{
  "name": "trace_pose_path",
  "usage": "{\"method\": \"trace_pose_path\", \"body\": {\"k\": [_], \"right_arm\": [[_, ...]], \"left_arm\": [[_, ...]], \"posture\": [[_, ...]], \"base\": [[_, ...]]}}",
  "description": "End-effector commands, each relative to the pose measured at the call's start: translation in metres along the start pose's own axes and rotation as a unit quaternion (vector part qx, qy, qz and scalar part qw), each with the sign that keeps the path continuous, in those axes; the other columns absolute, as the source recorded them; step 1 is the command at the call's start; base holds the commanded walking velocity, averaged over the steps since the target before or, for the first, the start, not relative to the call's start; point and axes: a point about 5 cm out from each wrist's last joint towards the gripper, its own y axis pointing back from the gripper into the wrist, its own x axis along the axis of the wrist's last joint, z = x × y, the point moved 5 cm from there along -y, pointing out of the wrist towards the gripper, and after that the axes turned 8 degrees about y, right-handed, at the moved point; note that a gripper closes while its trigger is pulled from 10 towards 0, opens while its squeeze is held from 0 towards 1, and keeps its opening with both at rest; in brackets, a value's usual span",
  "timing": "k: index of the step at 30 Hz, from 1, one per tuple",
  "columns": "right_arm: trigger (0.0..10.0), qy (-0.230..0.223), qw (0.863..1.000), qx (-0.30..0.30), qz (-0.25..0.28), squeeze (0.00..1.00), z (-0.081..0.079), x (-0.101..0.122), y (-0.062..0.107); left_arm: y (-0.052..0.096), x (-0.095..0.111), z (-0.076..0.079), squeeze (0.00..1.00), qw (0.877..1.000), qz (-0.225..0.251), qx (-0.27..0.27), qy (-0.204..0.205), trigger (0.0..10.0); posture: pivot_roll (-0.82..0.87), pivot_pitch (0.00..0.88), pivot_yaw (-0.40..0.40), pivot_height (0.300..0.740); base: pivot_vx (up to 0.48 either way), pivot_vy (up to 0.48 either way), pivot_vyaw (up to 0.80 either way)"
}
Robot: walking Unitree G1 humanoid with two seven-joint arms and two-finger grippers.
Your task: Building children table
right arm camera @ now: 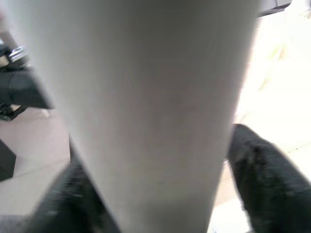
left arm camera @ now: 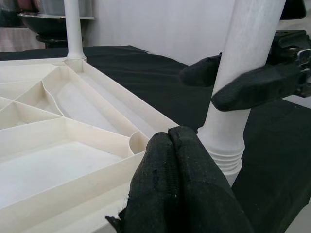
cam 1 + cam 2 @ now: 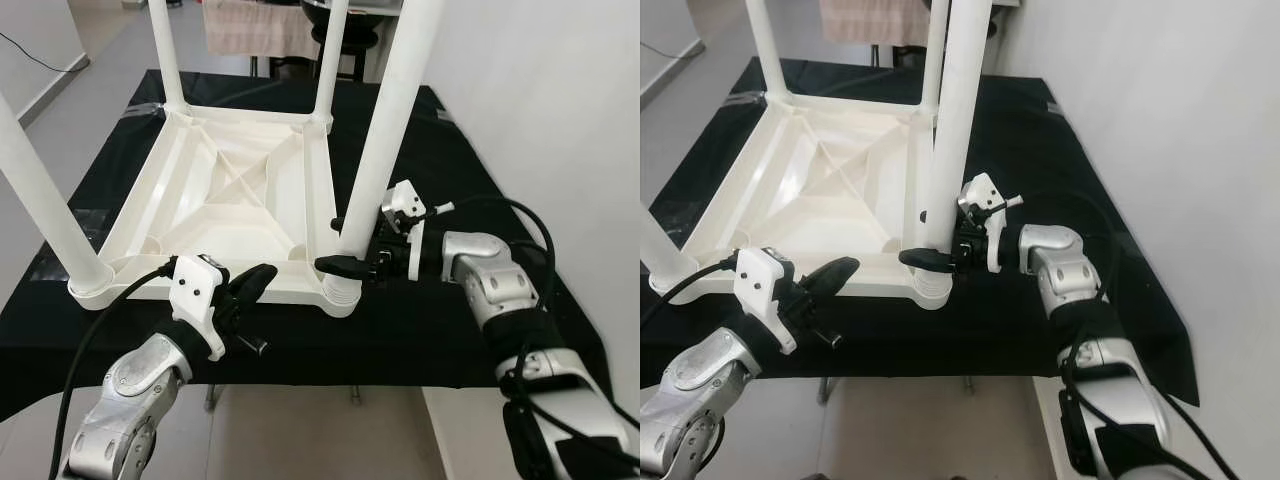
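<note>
A white plastic children's table (image 3: 230, 190) lies upside down on a black-covered surface, its legs pointing up. My right gripper (image 3: 345, 245) is shut on the near right leg (image 3: 385, 130), just above its threaded socket (image 3: 345, 290). In the right wrist view that leg (image 1: 146, 107) stands between the black fingers (image 1: 272, 179). My left gripper (image 3: 255, 280) is shut with nothing in it, close against the table's front rim (image 2: 73, 179), left of that leg. In the left wrist view its fingertips (image 2: 169, 141) press together.
Other legs stand at the near left (image 3: 45, 200), far left (image 3: 165, 50) and far right (image 3: 332, 55). The black cloth (image 3: 450, 310) ends just before me. A white wall (image 3: 560, 90) runs along the right. A draped cloth (image 3: 255, 25) hangs at the back.
</note>
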Motion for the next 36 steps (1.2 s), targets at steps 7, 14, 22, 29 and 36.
{"method": "trace_pose_path", "body": {"k": [7, 14, 22, 29, 36], "right_arm": [[0.0, 0.005, 1.000, -0.018, 0.025, 0.00, 0.003, -0.002, 0.007], [0.0, -0.008, 0.993, -0.116, 0.001, 0.00, 0.005, -0.022, 0.019], [0.0, -0.084, 0.930, -0.359, -0.014, 0.00, -0.027, -0.046, -0.011], [0.0, -0.084, 0.932, -0.352, -0.014, 0.00, -0.026, -0.045, -0.017], [10.0, -0.101, 0.940, -0.324, 0.011, 0.81, -0.027, -0.029, -0.019]], "left_arm": [[-0.001, -0.003, 0.002, 0.00, 1.000, -0.003, -0.002, 0.001, 10.0], [0.001, 0.001, 0.002, 0.00, 1.000, 0.001, -0.003, 0.000, 10.0], [0.006, 0.004, 0.000, 0.00, 1.000, 0.000, -0.004, 0.001, 10.0], [0.006, 0.004, 0.000, 0.00, 1.000, -0.001, -0.005, 0.001, 10.0], [0.006, 0.004, 0.000, 0.00, 1.000, 0.001, -0.003, 0.002, 10.0]], "posture": [[0.09, 0.067, -0.125, 0.740], [0.06, 0.096, -0.119, 0.740], [0.04, 0.127, -0.106, 0.740], [0.05, 0.130, -0.116, 0.740], [0.05, 0.124, -0.111, 0.740]], "base": [[0.000, 0.000, 0.00], [0.000, 0.000, 0.00], [0.000, 0.000, 0.00], [0.000, 0.000, 0.00], [0.000, 0.000, 0.00]]}}
